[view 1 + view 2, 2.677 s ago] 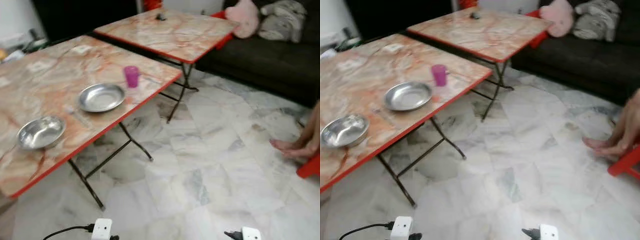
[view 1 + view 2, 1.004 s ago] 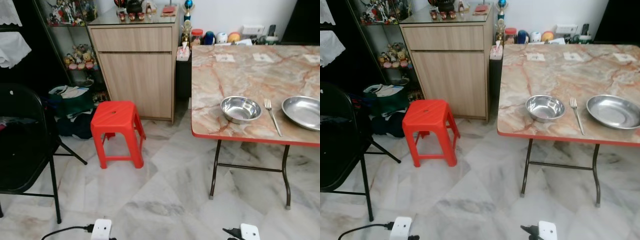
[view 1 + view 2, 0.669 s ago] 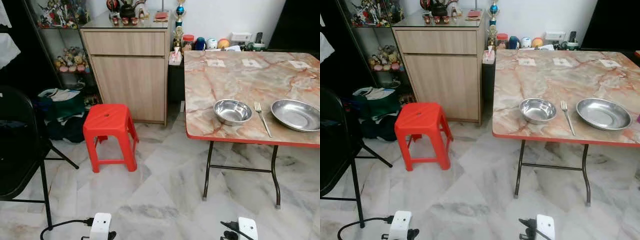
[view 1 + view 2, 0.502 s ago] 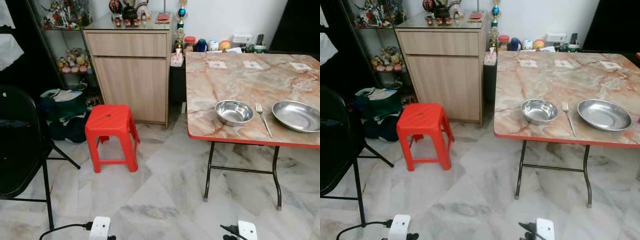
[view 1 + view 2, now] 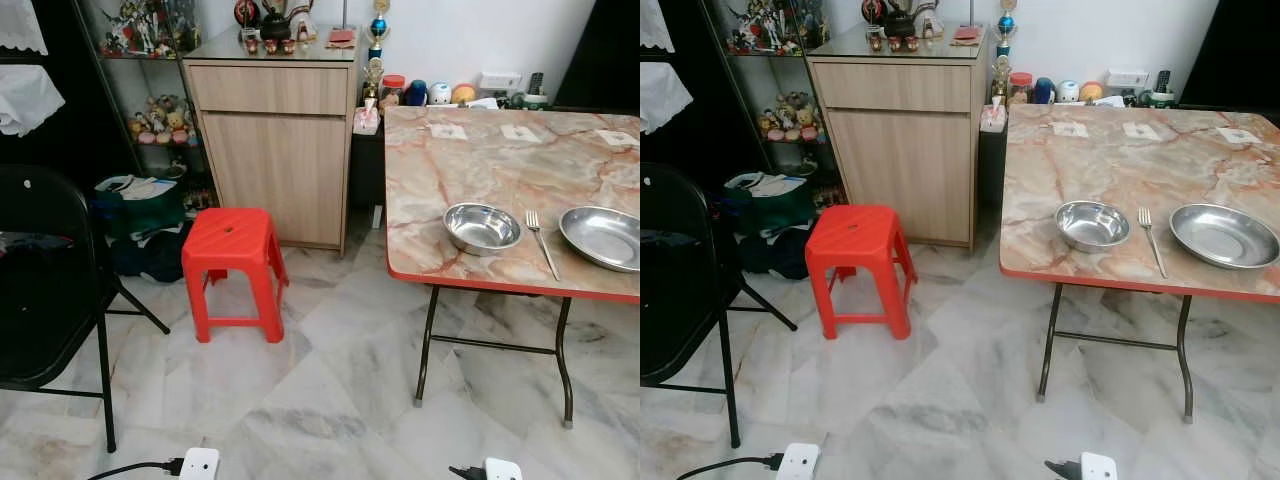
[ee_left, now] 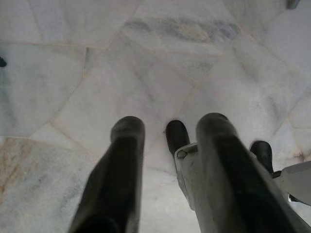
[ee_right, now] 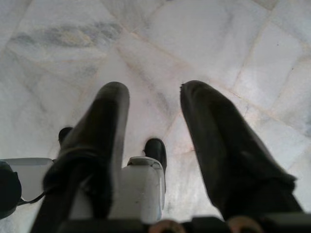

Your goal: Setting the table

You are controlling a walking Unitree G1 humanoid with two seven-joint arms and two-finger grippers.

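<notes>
A folding table (image 5: 470, 170) with a marbled top and red rim stands on the right. Near its front edge lie a steel bowl (image 5: 482, 227), a fork (image 5: 541, 243) and a steel plate (image 5: 605, 237), side by side. Both arms are held high at my sides, well short of the table. In the left wrist view my left gripper (image 6: 167, 131) is open over the marble floor with nothing between its fingers. My right gripper (image 7: 153, 99) hangs the same way, open and holding nothing.
A red plastic stool (image 5: 233, 268) stands on the floor left of the table. A black folding chair (image 5: 45, 285) is at the far left. A wooden cabinet (image 5: 272, 140) lines the back wall, with jars (image 5: 420, 92) beside it. Marble floor (image 5: 320, 400) lies ahead.
The camera has swung from two tables and a sofa to this table end, stool and cabinet, then shifted slightly. Bowl, fork and plate lie as before.
</notes>
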